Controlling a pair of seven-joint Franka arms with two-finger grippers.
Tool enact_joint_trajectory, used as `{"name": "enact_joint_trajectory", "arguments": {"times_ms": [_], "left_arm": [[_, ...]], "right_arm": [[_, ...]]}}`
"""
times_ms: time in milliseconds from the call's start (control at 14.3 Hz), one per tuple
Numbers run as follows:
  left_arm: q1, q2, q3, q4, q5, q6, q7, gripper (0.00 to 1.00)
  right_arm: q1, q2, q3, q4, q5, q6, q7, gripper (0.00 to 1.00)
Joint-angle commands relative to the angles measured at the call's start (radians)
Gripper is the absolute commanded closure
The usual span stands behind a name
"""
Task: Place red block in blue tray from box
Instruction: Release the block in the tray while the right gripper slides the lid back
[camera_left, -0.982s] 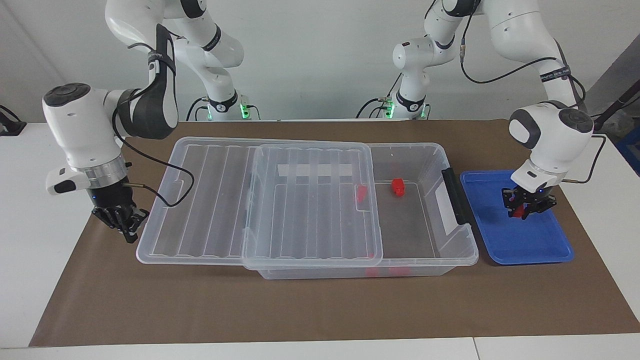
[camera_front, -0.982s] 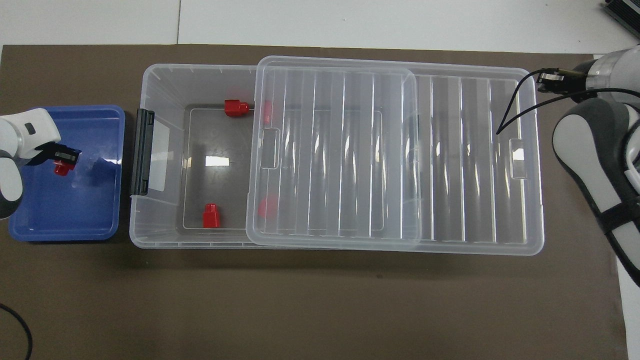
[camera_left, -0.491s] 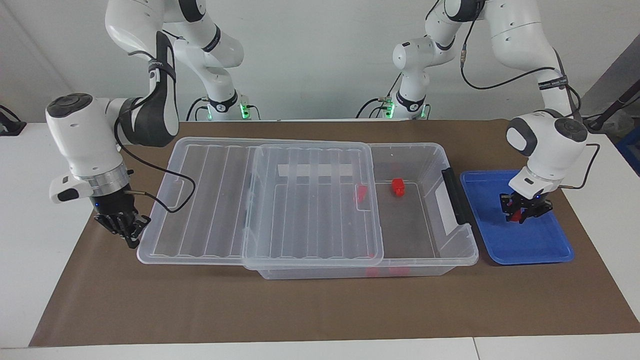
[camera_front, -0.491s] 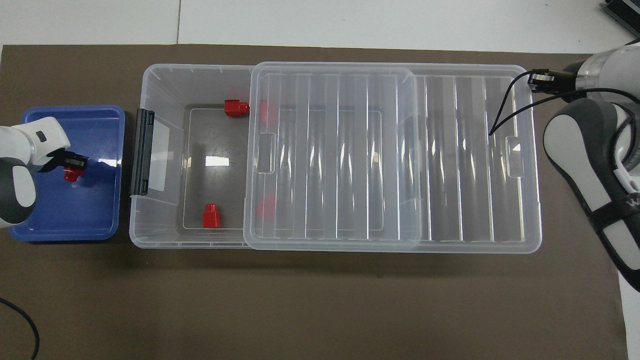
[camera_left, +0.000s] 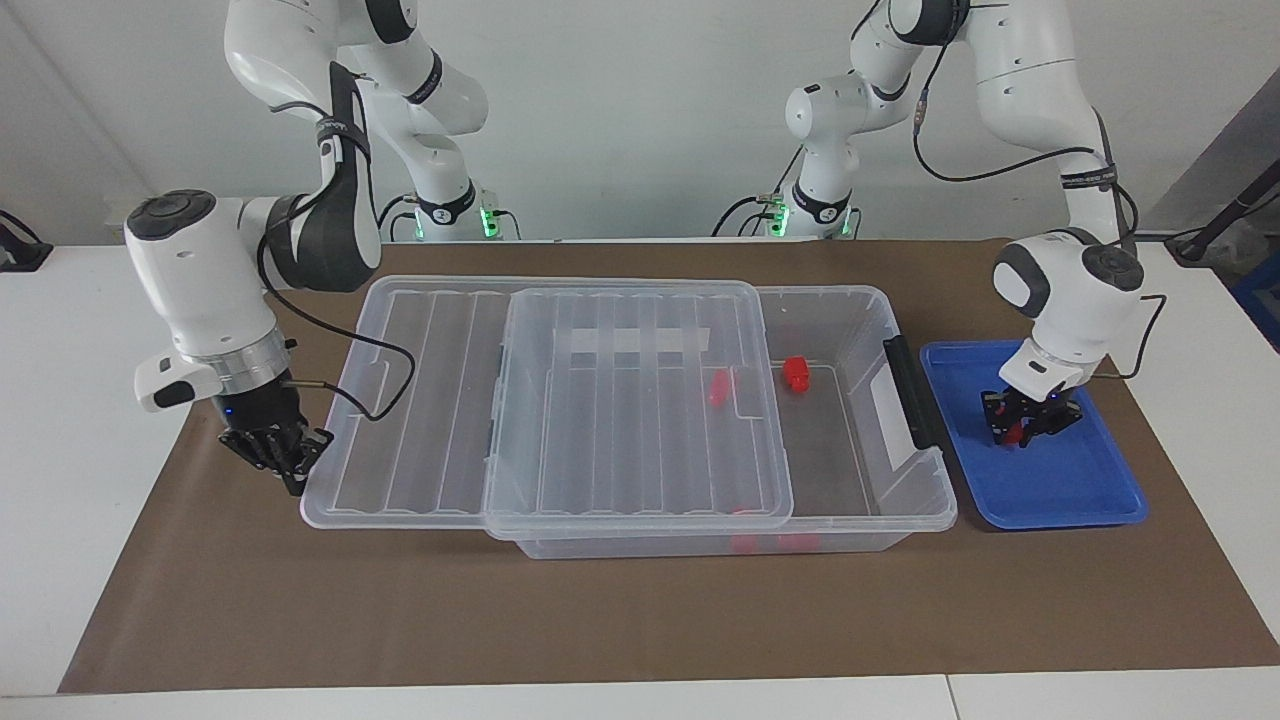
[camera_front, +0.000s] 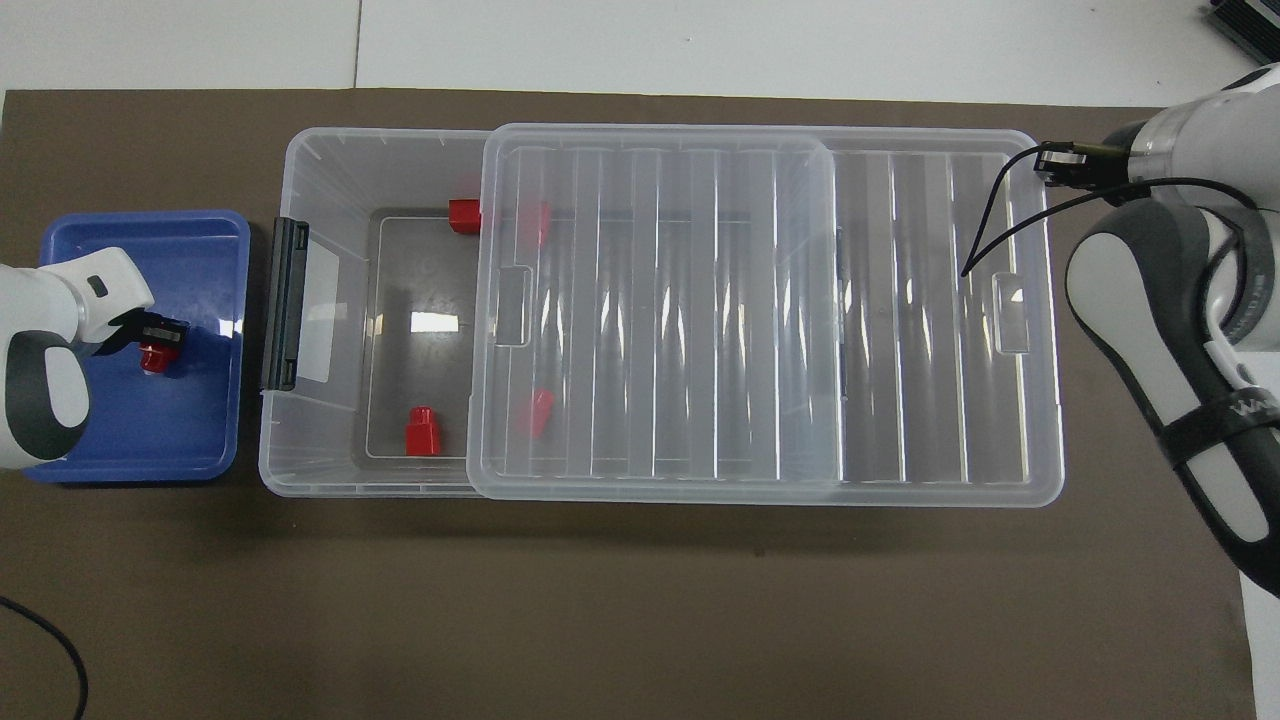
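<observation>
The left gripper (camera_left: 1030, 428) hangs low over the blue tray (camera_left: 1060, 495), its jaws pinching the red block (camera_front: 155, 354), which sits between them just above the tray floor. Carrying is done; letting go is left. The right gripper (camera_left: 278, 458), jaws pressed together, sits against the lid (camera_left: 640, 400) edge of the box (camera_left: 850, 500). More red blocks lie inside that box.

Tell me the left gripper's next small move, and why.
Probably lower a little and open: the left gripper is shut on the red block low over the blue tray, so letting go there should put it in the tray.
</observation>
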Motion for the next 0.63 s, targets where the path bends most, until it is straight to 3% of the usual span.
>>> {"name": "enact_joint_trajectory", "arguments": {"times_ms": [0, 280, 561], "left_arm": [[0.006, -0.008, -0.006, -0.030, -0.015, 0.032, -0.003, 0.42], [0.005, -0.008, -0.004, -0.030, -0.015, 0.032, -0.001, 0.26], [0.002, -0.008, -0.004, -0.020, -0.015, 0.016, -0.001, 0.25]], "right_arm": [[-0.009, -0.035, 0.013, -0.001, 0.002, -0.084, -0.018, 1.00], [-0.017, -0.072, 0.013, -0.015, 0.002, -0.236, -0.030, 1.00], [-0.020, -0.110, 0.013, -0.081, 0.002, -0.279, -0.099, 1.00]]}}
